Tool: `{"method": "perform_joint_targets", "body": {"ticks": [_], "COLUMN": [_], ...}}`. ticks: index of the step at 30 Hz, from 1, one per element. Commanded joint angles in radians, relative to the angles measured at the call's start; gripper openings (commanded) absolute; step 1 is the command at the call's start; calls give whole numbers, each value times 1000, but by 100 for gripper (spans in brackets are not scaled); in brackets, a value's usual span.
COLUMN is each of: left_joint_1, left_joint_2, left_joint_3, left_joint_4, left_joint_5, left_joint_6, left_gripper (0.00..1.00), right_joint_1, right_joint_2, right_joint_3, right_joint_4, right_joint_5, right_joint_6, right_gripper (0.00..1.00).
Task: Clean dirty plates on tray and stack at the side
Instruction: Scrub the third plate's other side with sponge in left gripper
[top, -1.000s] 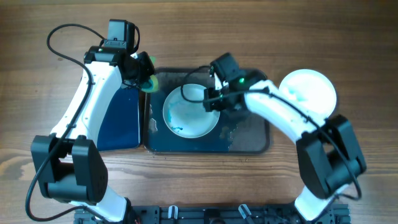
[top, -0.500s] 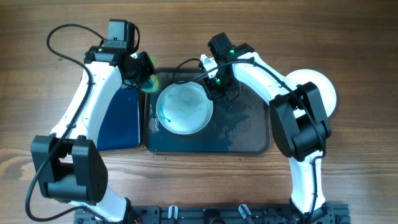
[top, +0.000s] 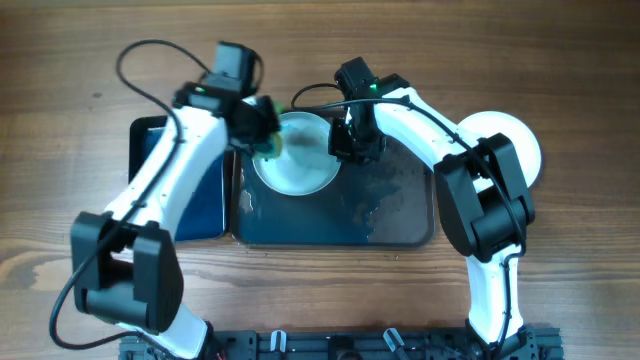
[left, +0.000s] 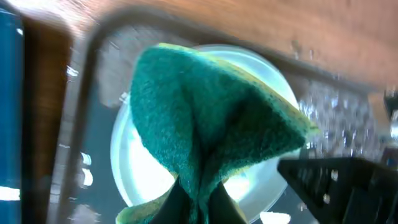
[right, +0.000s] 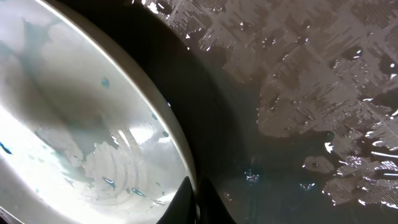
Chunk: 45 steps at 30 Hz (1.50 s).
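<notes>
A white plate (top: 300, 165) with faint blue smears lies at the back left of the large dark tray (top: 400, 215). My right gripper (top: 343, 150) is shut on its right rim. In the right wrist view the fingertips (right: 198, 200) pinch that plate (right: 74, 118) at its rim, and a dark shadow lies between rim and wet tray (right: 298, 112). My left gripper (top: 262, 135) is shut on a green sponge (top: 270, 142) at the plate's left edge. In the left wrist view the folded sponge (left: 211, 118) covers much of the plate (left: 140, 165), with the gripper (left: 199, 202) clamped on its lower end.
Another white plate (top: 505, 140) sits on the wooden table right of the tray, partly behind my right arm. A smaller dark blue tray (top: 185, 195) lies left of the big one. Water puddles and foam (top: 375, 205) spread over the tray floor.
My left arm swung right, carrying the sponge from the tray's back left corner onto the plate. The right gripper closed on the plate's rim and the plate shifted toward the back.
</notes>
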Motion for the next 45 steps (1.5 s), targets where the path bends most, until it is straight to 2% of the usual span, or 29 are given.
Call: {"method": "perform_joint_targets", "body": {"ticks": [1,3,6,10,13,19,22,24,26,28,31,36,40,43,44,45], "left_joint_1": [-53,-53,-44,-27,-23,-40,-47,-43,-30,-16,20,35,23,-5,-18,-35], "left_joint_2": [11,22,61,115,148,216,208,201,195,195,195,196,197,197,197,197], "left_joint_3": [-110,-139,-180,-185,-185,-185,-182,-166,-143,-124,-117,-117,-117,-117,-117,-117], "left_joint_4": [113,153,209,273,289,300,307,307,308,307,316,315,330,343,369,418], "left_joint_5": [-79,-82,-124,-160,-158,69,352,400,375,274,-50,-234,-188,40,95,89], "left_joint_6": [-54,-46,53,257,294,297,423,424,412,340,194,178,181,269,304,313], "left_gripper": [4,4,4,4,4,4,4,4,4,4,4,4,4,4,4,4], "right_joint_1": [2,2,2,2,2,2,2,2,2,3,3,3,3,3,3,3], "right_joint_2": [32,32,32,32,32,32,32,32,32,32,32,32,32,32,32,32], "right_joint_3": [-43,-43,-43,-43,-43,-43,-43,-43,-43,-43,-43,-43,-43,-43,-43,-43], "right_joint_4": [9,11,11,12,11,12,13,14,14,14,14,18,18,23,26,29], "right_joint_5": [44,44,44,44,44,44,43,43,43,43,43,40,39,38,35,35], "right_joint_6": [-4,-4,-11,-19,-20,-23,-27,-26,-27,-27,-29,-29,-29,-29,-29,-29], "right_gripper": [4,4,4,4,4,4,4,4,4,4,4,4,4,4,4,4]}}
